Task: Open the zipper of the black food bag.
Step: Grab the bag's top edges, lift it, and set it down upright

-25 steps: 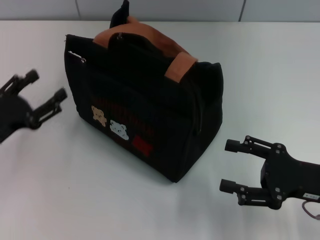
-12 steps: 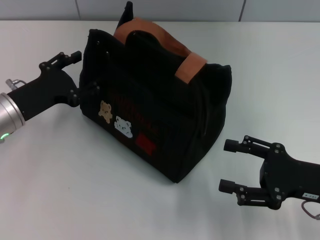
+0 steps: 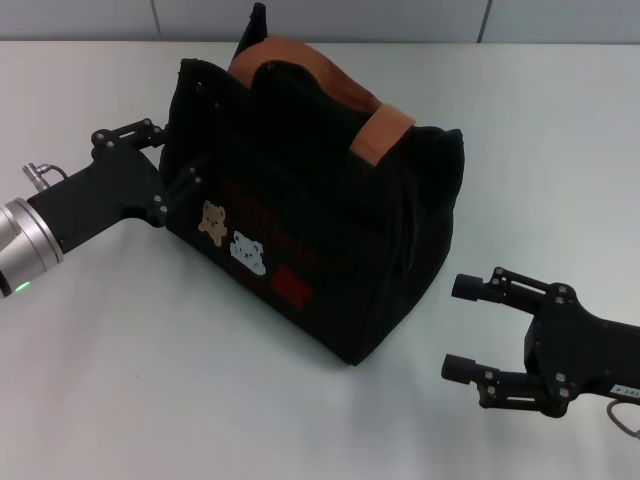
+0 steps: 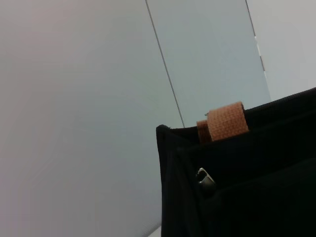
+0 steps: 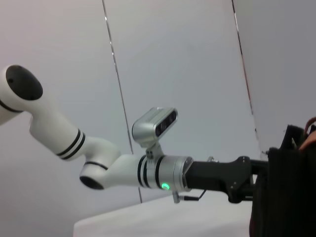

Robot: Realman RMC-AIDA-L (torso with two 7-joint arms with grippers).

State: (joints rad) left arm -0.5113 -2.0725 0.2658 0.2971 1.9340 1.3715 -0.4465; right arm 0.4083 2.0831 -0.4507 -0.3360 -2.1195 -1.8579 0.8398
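The black food bag point(image 3: 320, 250) stands mid-table with its rust-brown handles point(image 3: 383, 132) up, bear patches and a red label on its near face. Its zipper runs along the top between the handles, but I cannot make it out in the dark fabric. My left gripper point(image 3: 172, 153) is open and presses against the bag's left end, one finger point(image 3: 140, 130) behind the corner and the other on the near face. In the left wrist view a small silver pull point(image 4: 205, 178) hangs under the bag's top corner point(image 4: 165, 133); I cannot tell which zipper it belongs to. My right gripper point(image 3: 458, 327) is open, low, to the bag's right.
The white table point(image 3: 150, 380) stretches around the bag, with a grey wall point(image 3: 320, 18) at its far edge. In the right wrist view the left arm point(image 5: 128, 170) reaches toward the bag's end point(image 5: 286, 192).
The left gripper swung in from the far left to the bag's end, and the bag shifted slightly right. In the last half second it sank a little. The right arm barely moved.
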